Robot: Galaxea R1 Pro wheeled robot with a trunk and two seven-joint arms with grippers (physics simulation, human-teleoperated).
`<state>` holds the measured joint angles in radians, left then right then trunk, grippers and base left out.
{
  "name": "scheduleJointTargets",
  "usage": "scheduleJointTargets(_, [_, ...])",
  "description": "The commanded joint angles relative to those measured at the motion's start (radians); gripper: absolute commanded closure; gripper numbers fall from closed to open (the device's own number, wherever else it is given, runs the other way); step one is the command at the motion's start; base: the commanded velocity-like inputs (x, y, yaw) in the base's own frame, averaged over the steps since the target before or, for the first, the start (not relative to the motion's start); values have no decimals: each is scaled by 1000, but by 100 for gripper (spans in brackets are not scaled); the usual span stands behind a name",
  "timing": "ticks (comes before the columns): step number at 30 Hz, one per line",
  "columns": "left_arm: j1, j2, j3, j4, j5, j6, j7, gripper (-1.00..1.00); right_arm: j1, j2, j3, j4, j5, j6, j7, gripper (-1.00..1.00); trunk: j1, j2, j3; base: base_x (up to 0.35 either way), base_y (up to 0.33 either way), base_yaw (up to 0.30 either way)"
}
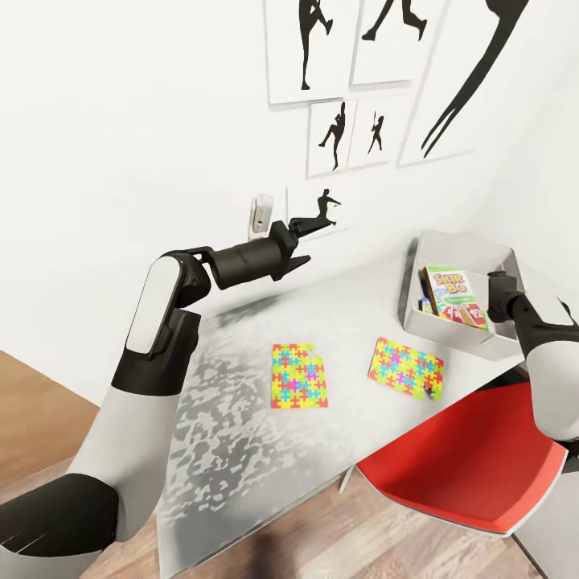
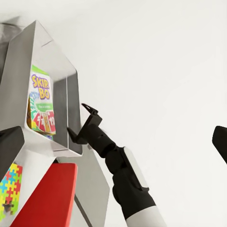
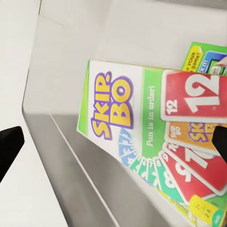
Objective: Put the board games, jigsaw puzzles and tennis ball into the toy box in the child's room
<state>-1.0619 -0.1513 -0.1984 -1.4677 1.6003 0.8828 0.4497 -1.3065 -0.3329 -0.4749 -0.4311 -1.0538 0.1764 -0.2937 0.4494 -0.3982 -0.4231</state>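
Note:
The light-grey toy box (image 1: 482, 251) stands at the table's (image 1: 241, 418) far right end. The Skip-Bo board game (image 1: 457, 297) leans inside it, also seen in the left wrist view (image 2: 41, 106) and close up in the right wrist view (image 3: 142, 132). Behind it lies a second green-edged game box (image 3: 205, 56). My right gripper (image 1: 492, 283) hovers open over the box's right side, empty (image 2: 80, 124). Two jigsaw puzzles (image 1: 299, 375) (image 1: 406, 366) lie flat on the table. My left gripper (image 1: 301, 241) is raised above the table near the wall, open and empty.
A red chair (image 1: 474, 458) is tucked under the table's right front edge, below my right arm. The white wall carries black silhouette prints (image 1: 334, 133) and a small white fixture (image 1: 261, 213) just behind the left gripper. Wood floor (image 1: 32, 410) shows at the left.

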Motion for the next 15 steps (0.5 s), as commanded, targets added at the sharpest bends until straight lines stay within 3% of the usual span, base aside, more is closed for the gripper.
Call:
scheduleJointTargets(1, [-1,0,1,0,10,1,10,-100,-1,0,-4,-3,-5,4,-5,-100,1,-2,-2,0,0,0])
scheduleJointTargets(15, [-1,0,1,0,10,1,10,-100,-11,-1,-3,-23,-2,9,-10,-100,1,-2,-2,0,0,0])
